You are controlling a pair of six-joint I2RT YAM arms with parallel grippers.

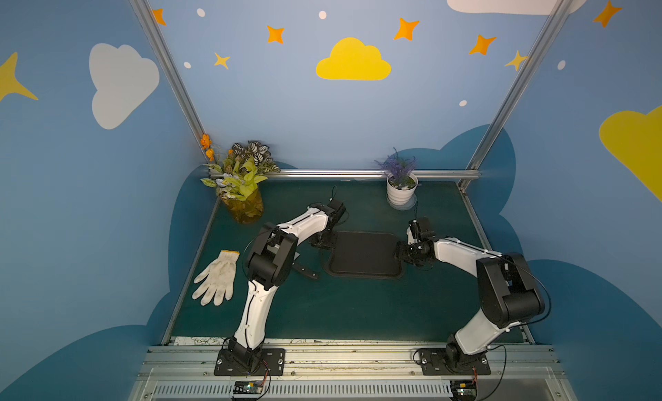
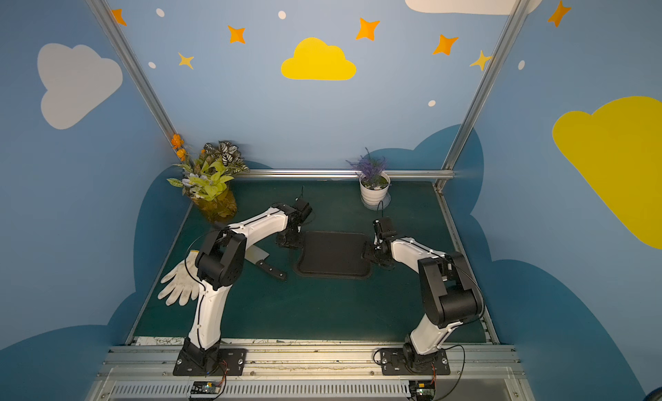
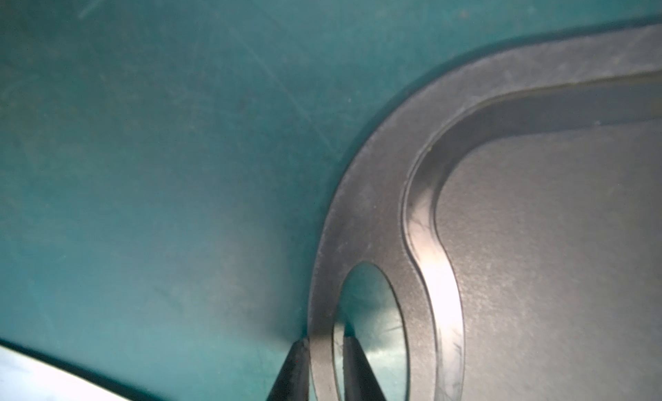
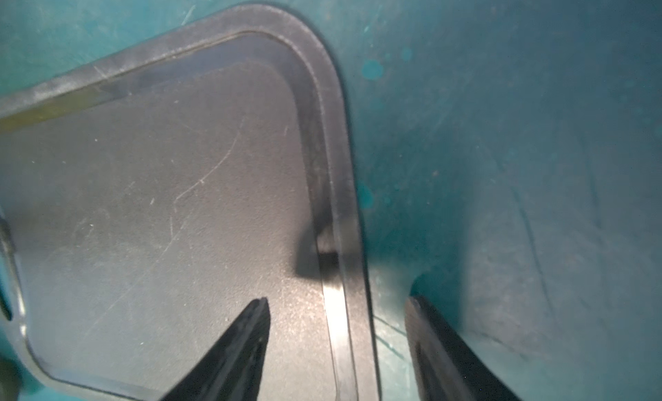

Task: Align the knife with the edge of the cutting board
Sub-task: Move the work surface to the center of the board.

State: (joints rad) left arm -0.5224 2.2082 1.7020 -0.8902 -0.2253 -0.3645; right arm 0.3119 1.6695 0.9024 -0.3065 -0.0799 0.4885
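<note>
The black cutting board (image 1: 363,254) (image 2: 335,254) lies flat on the green mat, its handle slot (image 3: 372,309) at the left end. My left gripper (image 1: 322,243) (image 3: 324,345) is shut on the thin rim strip beside that slot, one finger outside the board and one inside the slot. My right gripper (image 1: 401,254) (image 4: 336,302) is open and straddles the board's right rim (image 4: 344,209), one finger over the board, the other over the mat. The knife (image 2: 265,261) lies on the mat left of the board, handle (image 1: 304,270) towards the front. In a top view my left elbow hides the blade.
A white glove (image 1: 218,277) (image 2: 179,282) lies at the left of the mat. A vase of leaves and flowers (image 1: 243,198) stands at the back left, and a white pot with a purple plant (image 1: 401,189) at the back right. Metal rails edge the mat.
</note>
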